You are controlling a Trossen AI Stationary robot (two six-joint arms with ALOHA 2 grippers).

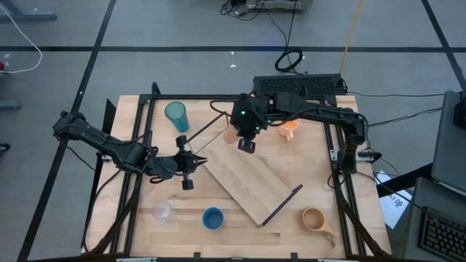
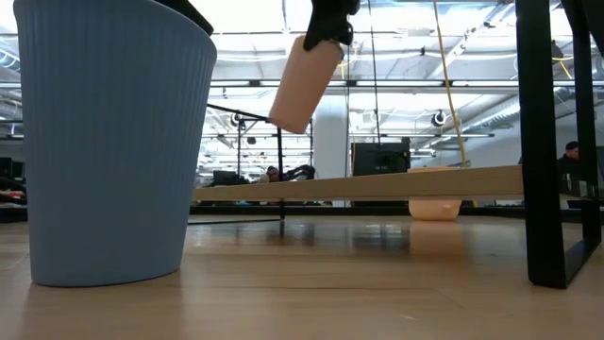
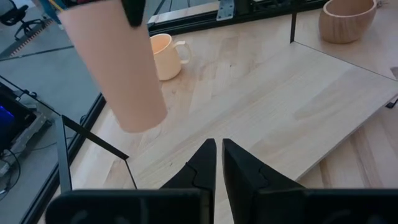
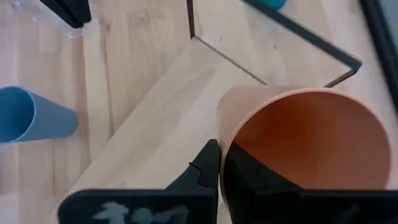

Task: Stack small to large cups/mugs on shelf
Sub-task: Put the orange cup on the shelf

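Right hand (image 1: 247,143) of mine is clamped on the rim of the small orange cup (image 4: 305,146), 1 finger inside the wall and 1 outside, with the cup hanging tilted in the air over the upper end of the shelf (image 1: 247,182). I judge the cup light and stiff, a smooth plastic that could slip or swing from a rim pinch, so the wall near the lip is the sensible place to hold. It looks empty inside. Left hand (image 1: 186,173) hovers just beside the shelf's upper-left edge, its fingers nearly together and holding nothing. On the counter (image 1: 291,153) the teal tumbler (image 1: 176,115), orange mug (image 1: 290,128), tan mug (image 1: 314,218) and blue cup (image 1: 212,217) stand open and seem empty; the clear glass (image 1: 163,212) looks fragile
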